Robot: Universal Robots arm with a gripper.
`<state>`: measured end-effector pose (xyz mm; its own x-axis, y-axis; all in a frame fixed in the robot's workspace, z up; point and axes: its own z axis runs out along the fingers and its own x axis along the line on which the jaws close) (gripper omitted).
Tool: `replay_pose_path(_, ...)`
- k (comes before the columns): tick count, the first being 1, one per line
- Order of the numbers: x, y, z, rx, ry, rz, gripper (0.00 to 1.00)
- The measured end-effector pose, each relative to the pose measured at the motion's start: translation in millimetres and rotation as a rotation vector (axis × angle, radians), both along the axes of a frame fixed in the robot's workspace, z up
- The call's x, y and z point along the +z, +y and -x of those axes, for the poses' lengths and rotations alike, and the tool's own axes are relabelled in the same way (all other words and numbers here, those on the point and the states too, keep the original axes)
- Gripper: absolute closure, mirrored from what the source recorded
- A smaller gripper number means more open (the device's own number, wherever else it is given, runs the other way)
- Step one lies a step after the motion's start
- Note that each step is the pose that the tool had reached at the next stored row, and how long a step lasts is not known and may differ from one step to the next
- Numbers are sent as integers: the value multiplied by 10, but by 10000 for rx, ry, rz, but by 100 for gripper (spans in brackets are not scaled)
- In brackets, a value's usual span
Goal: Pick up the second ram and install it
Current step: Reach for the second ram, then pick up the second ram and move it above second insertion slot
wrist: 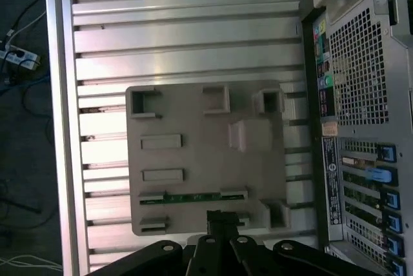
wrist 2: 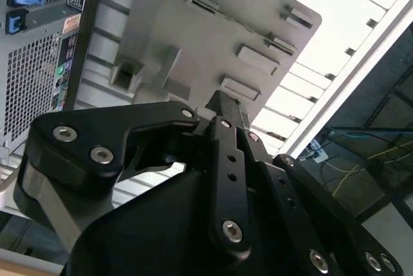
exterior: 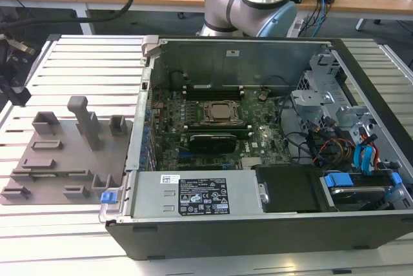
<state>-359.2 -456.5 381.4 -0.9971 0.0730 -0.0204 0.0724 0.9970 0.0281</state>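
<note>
The gripper (wrist: 222,218) hangs over the grey fixture plate (wrist: 193,115) on the slatted desk (wrist: 181,31), its jaws pressed together with nothing between them. The second ram (wrist: 193,196) lies in a slot of the plate just ahead of the jaws, untouched. The computer case (wrist: 361,95) stands beside them.
</note>
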Motion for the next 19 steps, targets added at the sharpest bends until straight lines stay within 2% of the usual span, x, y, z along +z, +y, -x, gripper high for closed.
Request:
replay_pose_path(1,-1,-44,1,4,1,1,90)
replay_pose_path(14,-1,-55,2,46,0,1,90)
replay_pose_path(16,-1,-55,2,226,0,1,90)
replay_pose_path(18,-1,-55,3,776,0,1,90)
replay_pose_path(19,0,-55,3,1237,1,1,90)
